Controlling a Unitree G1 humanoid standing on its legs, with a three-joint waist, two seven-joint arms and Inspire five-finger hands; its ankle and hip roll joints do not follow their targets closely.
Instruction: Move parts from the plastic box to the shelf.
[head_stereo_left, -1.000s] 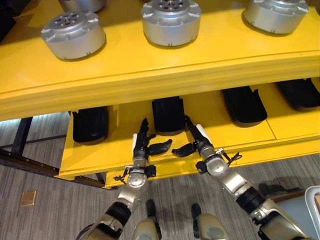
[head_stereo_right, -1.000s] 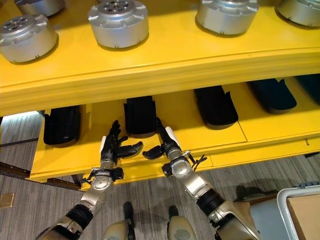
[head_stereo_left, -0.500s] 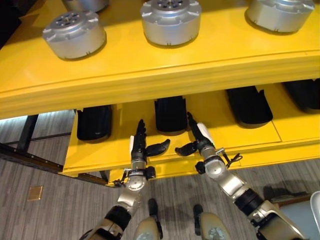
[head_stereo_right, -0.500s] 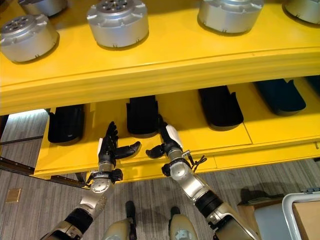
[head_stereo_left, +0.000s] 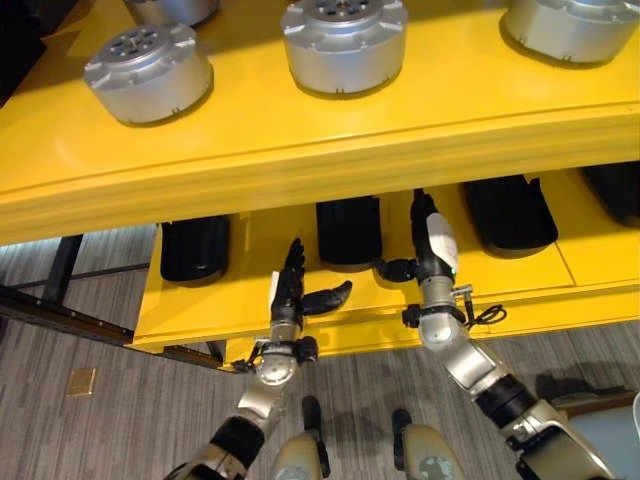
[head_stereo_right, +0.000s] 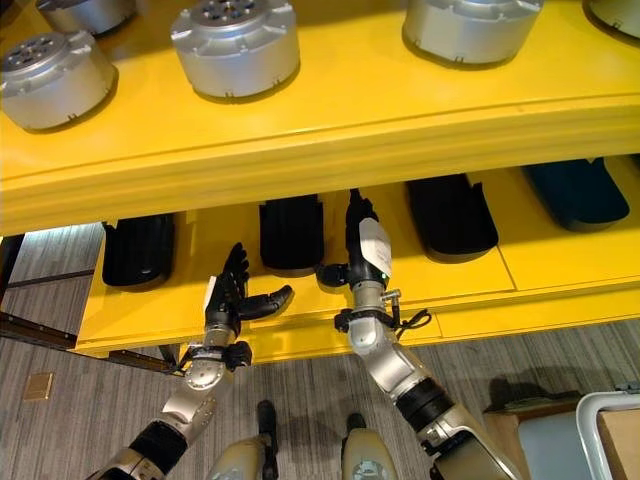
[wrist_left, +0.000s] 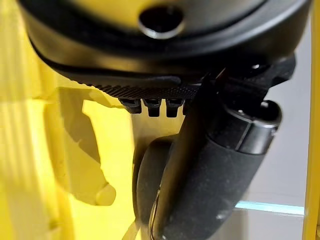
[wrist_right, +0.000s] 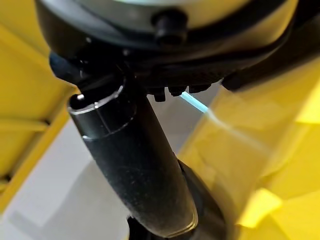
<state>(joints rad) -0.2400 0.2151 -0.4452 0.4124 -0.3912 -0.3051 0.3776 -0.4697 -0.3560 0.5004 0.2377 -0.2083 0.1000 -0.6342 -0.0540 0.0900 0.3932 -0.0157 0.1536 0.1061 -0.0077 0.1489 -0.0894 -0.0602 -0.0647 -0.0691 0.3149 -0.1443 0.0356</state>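
Left robot hand spread, empty, over the yellow shelf, right robot hand likewise spread, empty

Light falls from overhead onto the yellow shelf: top deck bright, with soft glare. Beneath it the lower deck lies in shadow. Shelf edges bow toward my head views' borders. My wrist views are blurred at close range.

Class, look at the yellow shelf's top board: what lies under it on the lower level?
Under the top board black parts lie in a row on the lower shelf; the board covers their far ends. Both open hands, left and right, reach in there.
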